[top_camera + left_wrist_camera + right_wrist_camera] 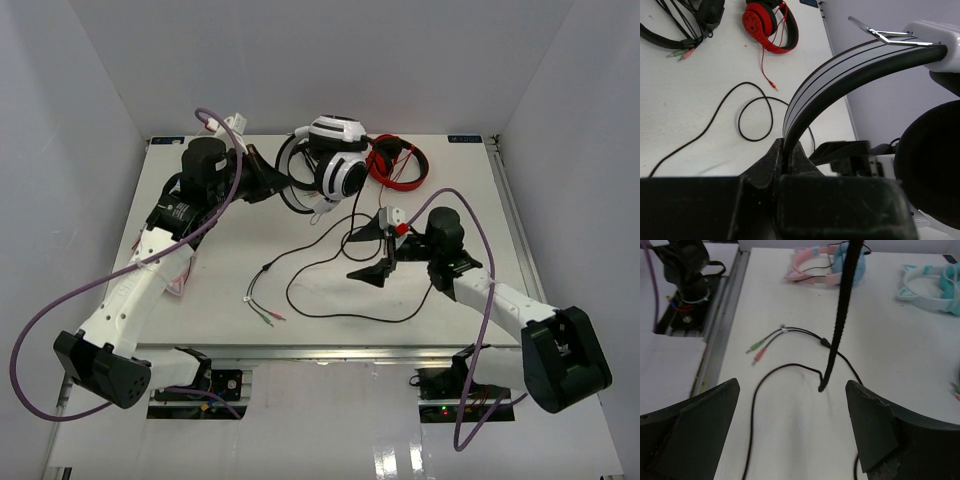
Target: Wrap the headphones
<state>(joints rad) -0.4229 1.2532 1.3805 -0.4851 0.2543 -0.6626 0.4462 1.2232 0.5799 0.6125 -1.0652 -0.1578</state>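
Left arm [135, 285]: white shell links, black joint housing at near end, black cylindrical motor at wrist. Pale print on black forearm section, unreadable.
Purple cable [35, 340]: thin, runs in loose loops along left arm.
Right arm [500, 300]: same build, blocky black near joint, second purple cable [478, 250].
Left gripper [785, 160]: matte black, scuffed.
Right gripper [792, 390]: black wedge fingers [695, 430], edges chipped.

Left gripper [278, 183] closed on the headband [288, 165] of the white-and-black headphones [338, 165] at the table's [200, 300] far edge. Red headphones [397, 162] just beside. Black cable [350, 317] loops across the table; right gripper [375, 253] spread wide over it.
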